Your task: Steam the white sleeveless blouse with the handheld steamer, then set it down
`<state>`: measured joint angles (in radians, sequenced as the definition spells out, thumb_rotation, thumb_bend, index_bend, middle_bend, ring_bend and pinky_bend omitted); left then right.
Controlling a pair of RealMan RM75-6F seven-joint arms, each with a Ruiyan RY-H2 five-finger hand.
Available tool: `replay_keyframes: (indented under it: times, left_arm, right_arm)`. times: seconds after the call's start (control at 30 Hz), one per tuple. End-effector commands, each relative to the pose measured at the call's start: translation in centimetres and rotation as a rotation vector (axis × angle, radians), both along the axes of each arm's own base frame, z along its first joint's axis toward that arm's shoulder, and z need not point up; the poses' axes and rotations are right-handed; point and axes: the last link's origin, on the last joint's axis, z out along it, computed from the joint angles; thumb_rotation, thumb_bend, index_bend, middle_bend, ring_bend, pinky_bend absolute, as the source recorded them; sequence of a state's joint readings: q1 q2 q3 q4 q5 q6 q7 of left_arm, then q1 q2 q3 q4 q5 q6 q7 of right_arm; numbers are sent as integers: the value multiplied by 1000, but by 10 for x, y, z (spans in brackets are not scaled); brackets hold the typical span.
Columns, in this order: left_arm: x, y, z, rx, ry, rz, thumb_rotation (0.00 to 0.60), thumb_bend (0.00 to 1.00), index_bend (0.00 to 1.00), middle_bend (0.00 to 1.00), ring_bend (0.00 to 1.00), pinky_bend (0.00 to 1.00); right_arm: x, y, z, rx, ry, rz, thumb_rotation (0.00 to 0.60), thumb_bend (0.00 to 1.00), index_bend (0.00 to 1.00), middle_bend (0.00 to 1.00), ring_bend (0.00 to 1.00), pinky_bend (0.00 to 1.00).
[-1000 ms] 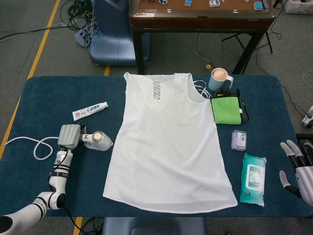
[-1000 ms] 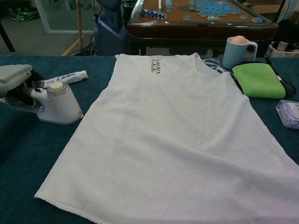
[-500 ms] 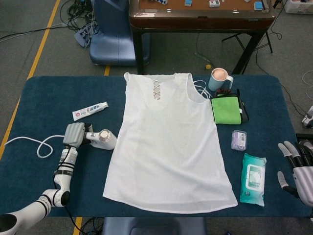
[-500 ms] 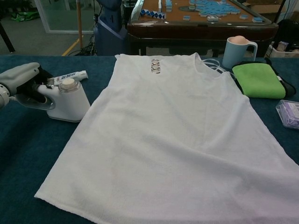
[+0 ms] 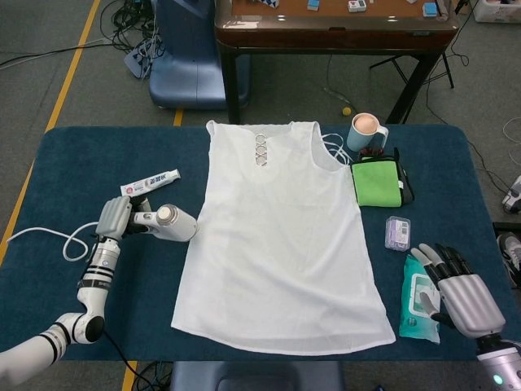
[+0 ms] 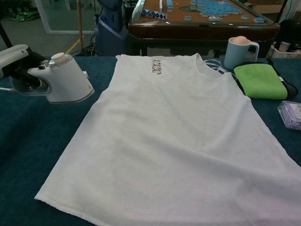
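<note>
The white sleeveless blouse lies flat on the blue table, neckline away from me. My left hand grips the handle of the white handheld steamer. The steamer is lifted off the table just left of the blouse's left edge, nozzle toward the cloth. My right hand hovers with fingers spread at the table's front right, over the wipes pack. It holds nothing.
A toothpaste tube lies behind the steamer, whose white cord loops to the left. At the right are a mug, a green cloth on a dark pouch and a small purple box. A wooden table stands beyond.
My left hand has raised the steamer off the table and carried it toward the blouse's left edge. My right hand has moved inward from the right edge to above the wipes pack.
</note>
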<state>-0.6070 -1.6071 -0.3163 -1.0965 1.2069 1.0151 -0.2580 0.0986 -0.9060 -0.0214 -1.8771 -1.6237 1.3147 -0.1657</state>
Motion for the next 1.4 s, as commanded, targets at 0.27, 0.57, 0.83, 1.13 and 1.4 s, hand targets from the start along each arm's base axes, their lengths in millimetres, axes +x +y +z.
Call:
replay_keyframes:
  times: [0.27,0.57,0.83,1.13,1.4]
  left_arm:
    - [39,-29,11,-33,7,-115,600,201,891,711,609,575]
    - [59,-40,5,-59,19,-148,600,201,891,711,609,575]
    - [67,-46,-8,-80,41,-169,600,201,891,711,610,575]
    - [70,-55,-24,-104,73,-205,600,201,891,711,610,575]
    - [74,-62,-50,-127,133,-271,600,201,891,711,609,575]
  right_arm:
    - [35,-36,-71,306,-60,97,597,707,0,71,0,0]
    - [50,-55,-127,505,-48,129,525,881,0,63,0,0]
    - [51,-60,-154,526,-32,173,459,850,0,64,0,0]
    - [38,-60,-170,542,-12,170,436,730,0,64,0,0]
    - [27,-57,-174,550,10,156,436,672,0,64,0,0]
